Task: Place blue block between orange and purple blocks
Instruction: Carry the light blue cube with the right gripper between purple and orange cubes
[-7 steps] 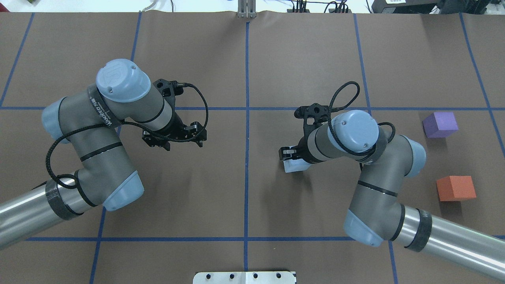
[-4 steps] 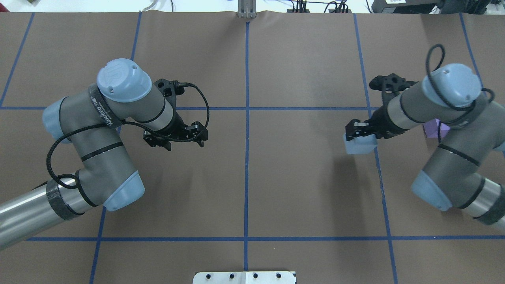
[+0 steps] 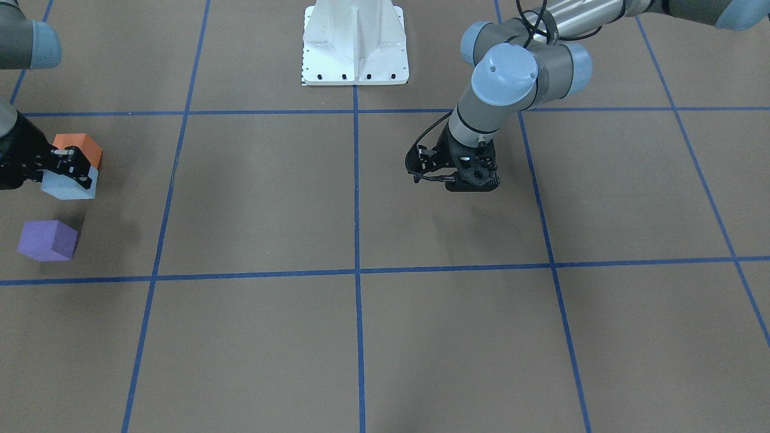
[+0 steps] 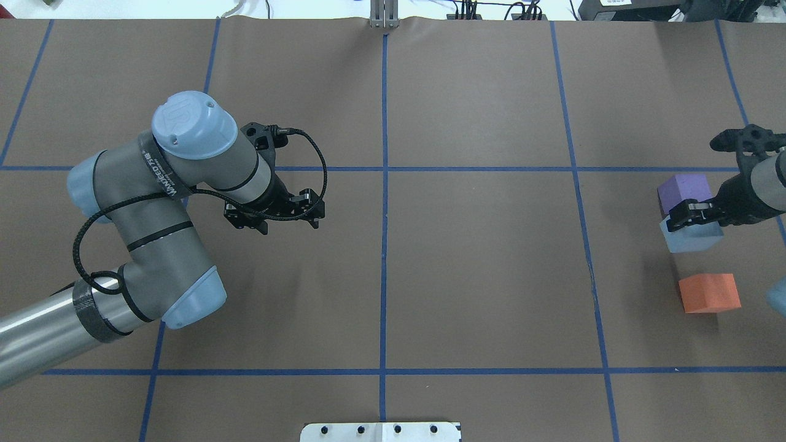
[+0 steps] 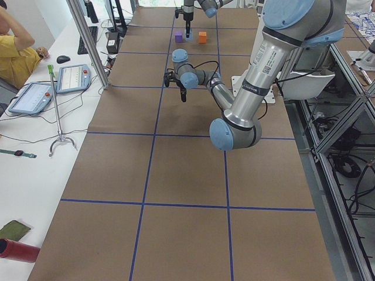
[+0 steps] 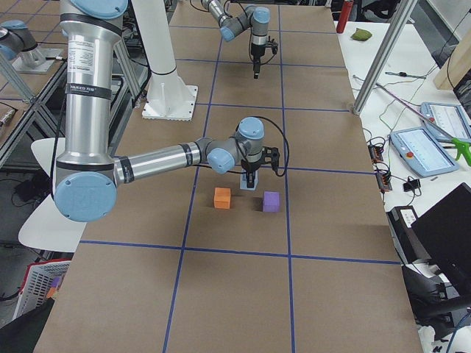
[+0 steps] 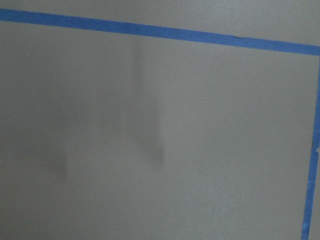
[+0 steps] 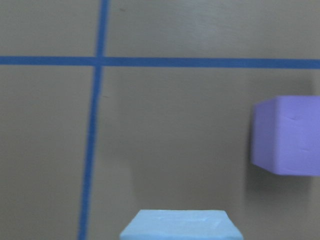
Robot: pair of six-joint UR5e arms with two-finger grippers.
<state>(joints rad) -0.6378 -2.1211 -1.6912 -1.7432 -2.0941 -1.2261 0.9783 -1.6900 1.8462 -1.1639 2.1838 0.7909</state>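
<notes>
My right gripper is shut on the light blue block and holds it just above the table. The block hangs between the purple block and the orange block, closer to the purple one. The front view shows the blue block in front of the orange block, with the purple block nearer the camera. The right wrist view shows the blue block's top and the purple block to its right. My left gripper is open and empty over bare table on the left.
The table is covered in brown paper with a grid of blue tape lines. The white robot base plate sits at the robot's side. The blocks lie near the table's right edge.
My right arm has carried the blue block far to the right, from mid-table to the gap between the purple and orange blocks. The left arm has not moved.
</notes>
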